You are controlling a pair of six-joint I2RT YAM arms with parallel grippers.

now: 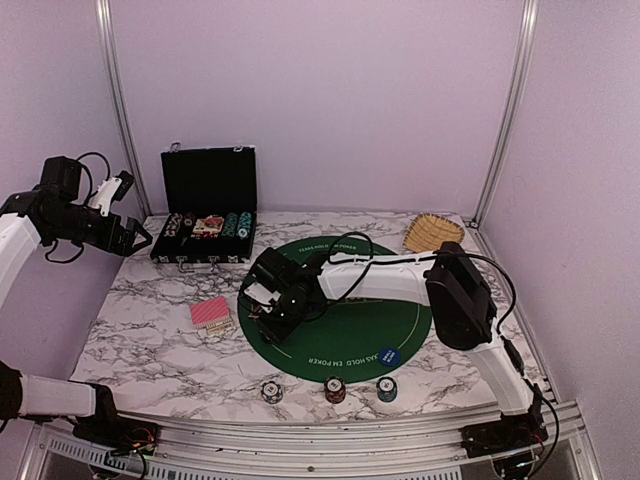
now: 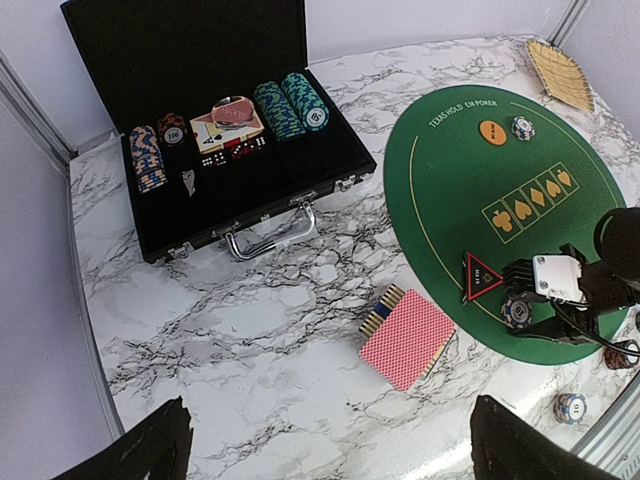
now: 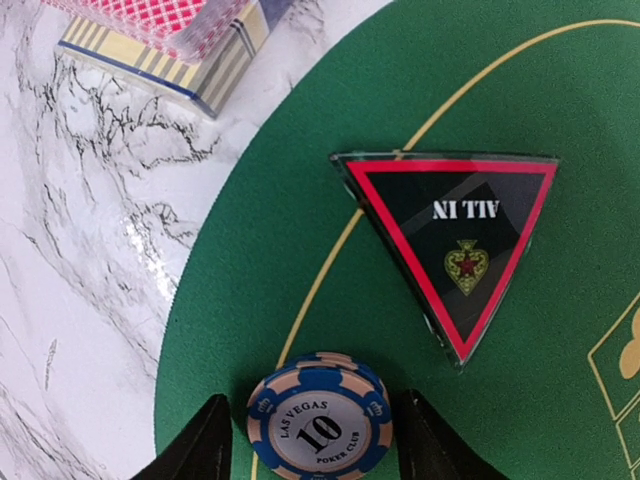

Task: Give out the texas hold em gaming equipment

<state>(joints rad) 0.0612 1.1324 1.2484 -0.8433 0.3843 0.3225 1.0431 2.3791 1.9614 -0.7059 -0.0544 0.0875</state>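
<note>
right pincer (image 3: 315, 400) astride blue chip (image 3: 320, 428) beside triangle marker (image 3: 455, 235)

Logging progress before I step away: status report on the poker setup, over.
Left gripper open, raised. Right gripper open, straddling blue chip on green mat. All-in marker close beside; nothing blocking.

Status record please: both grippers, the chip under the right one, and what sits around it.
left gripper: open, empty, held high left of the case
right gripper: open, fingers straddling the blue chip
blue chip: flat on the green mat, at its edge
triangle marker: on the mat, beside the chip, apart from it
card deck: on the table, off the mat
</note>
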